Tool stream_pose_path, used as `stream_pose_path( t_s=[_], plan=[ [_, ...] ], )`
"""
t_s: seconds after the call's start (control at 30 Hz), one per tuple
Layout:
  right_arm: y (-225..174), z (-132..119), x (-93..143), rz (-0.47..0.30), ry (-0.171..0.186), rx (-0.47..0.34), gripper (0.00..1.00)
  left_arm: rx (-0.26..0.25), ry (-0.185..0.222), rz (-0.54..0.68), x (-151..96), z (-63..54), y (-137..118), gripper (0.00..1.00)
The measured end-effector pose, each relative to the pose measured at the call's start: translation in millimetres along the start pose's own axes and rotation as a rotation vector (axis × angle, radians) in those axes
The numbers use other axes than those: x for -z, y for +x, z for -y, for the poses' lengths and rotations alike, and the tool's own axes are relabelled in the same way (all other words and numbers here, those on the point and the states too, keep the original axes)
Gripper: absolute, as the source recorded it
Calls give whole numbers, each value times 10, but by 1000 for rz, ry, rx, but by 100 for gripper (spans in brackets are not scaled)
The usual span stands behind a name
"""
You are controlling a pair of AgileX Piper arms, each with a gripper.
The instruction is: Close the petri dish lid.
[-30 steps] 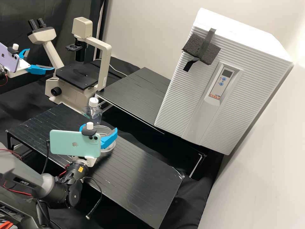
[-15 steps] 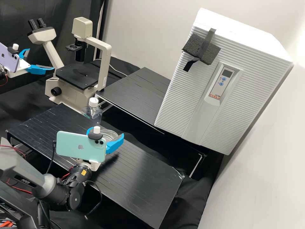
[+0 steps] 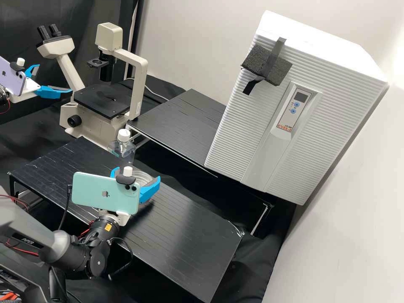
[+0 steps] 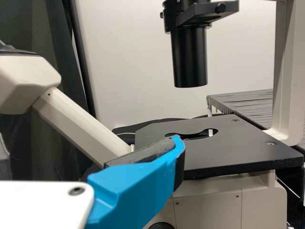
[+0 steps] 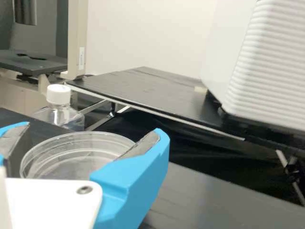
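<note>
Right gripper (image 5: 91,132): I hug dish (image 5: 76,135) sides, probably centring lid | five o'clock from bottle (image 3: 123,148) | left gripper (image 3: 54,78): wide, ten o'clock

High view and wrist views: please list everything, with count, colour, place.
petri dish: 1, clear, at right pincer
bottle: 1, clear, white cap, behind dish
inverted microscope: 1, beige, behind bottle
front table: 1, black, foreground
rear table: 1, black, behind
incubator: 1, white, on rear table
foam block: 1, grey, on incubator
curtain: 1, dark, behind microscope
phones: 2, mint and lilac, on arms
arms: 2, grey, high view's left
pincers: 2, white, blue, on arms
</note>
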Motion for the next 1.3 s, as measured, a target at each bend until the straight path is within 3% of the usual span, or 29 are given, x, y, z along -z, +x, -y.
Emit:
stream_pose_path(
  t_s=[0.4,0.43,0.73,0.93,1.07,1.3],
  plan=[
    [2,7,-4,0,11,7,0,0,0,0,0,0,0,100],
    [3,8,-6,0,12,8,100,0,0,0,0,0,0,100],
    [7,14,-24,6,22,14,100,0,0,0,0,0,0,100],
    [-24,-16,-10,16,1,-9,100,0,0,0,0,0,0,100],
    [-59,-45,25,19,12,-32,100,0,0,0,0,0,0,100],
    [-90,-77,73,18,-19,-63,100,0,0,0,0,0,0,100]
  ],
)
